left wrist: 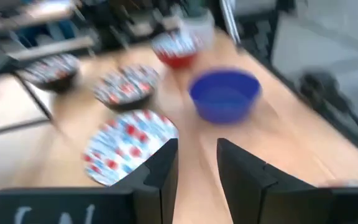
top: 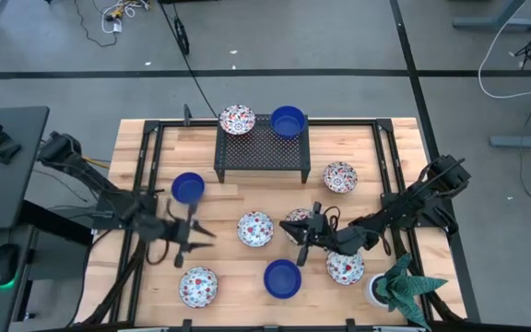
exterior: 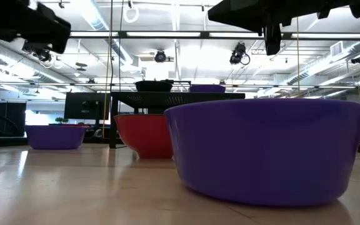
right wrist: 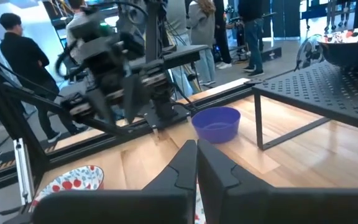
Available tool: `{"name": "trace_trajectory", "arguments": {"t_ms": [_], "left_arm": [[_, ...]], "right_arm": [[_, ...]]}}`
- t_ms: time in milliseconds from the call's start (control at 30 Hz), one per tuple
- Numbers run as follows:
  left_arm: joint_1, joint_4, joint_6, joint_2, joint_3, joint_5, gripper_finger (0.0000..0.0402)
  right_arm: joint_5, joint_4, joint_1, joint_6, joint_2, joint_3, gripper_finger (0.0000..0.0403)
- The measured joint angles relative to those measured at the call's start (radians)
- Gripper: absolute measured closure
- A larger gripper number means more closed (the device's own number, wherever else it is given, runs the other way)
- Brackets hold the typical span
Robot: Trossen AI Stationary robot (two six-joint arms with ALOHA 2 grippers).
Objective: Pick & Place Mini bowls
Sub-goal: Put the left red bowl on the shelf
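Nine mini bowls show in the high view. A floral bowl [top: 237,119] and a blue bowl [top: 288,121] stand on the black rack [top: 261,148]. On the table are blue bowls [top: 188,188] [top: 282,278] and floral bowls [top: 340,176] [top: 255,229] [top: 345,267] [top: 198,286]. My left gripper [top: 203,242] [left wrist: 197,146] is open, above the table between the left blue bowl and the near-left floral bowl [left wrist: 129,146]. My right gripper [top: 300,232] [right wrist: 196,149] is shut and hangs over another floral bowl [top: 295,221], which it partly hides.
A white pot with a green plant [top: 390,288] stands at the near right corner. The rack's legs [right wrist: 258,121] stand on the far middle of the table. In the low view the near blue bowl [exterior: 267,150] fills the foreground. People stand beyond the table [right wrist: 17,56].
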Motion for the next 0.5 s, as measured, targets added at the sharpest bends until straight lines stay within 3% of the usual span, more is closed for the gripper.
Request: {"name": "trace_trajectory", "arguments": {"t_ms": [300,400,500], "left_arm": [[-0.211,-0.623,-0.159,0.268,0.399,0.066,0.0287],[-0.257,-0.738,-0.216,0.334,0.521,0.143,0.0287],[-0.29,-0.754,-0.287,0.389,0.598,0.238,0.0287]], "right_arm": [[-0.002,-0.001,-0.003,-0.047,0.0,0.0,0.0387],[-0.002,-0.002,-0.013,-0.05,0.0,0.0,0.0387],[-0.002,-0.001,-0.027,-0.056,0.0,0.0,0.0387]]}}
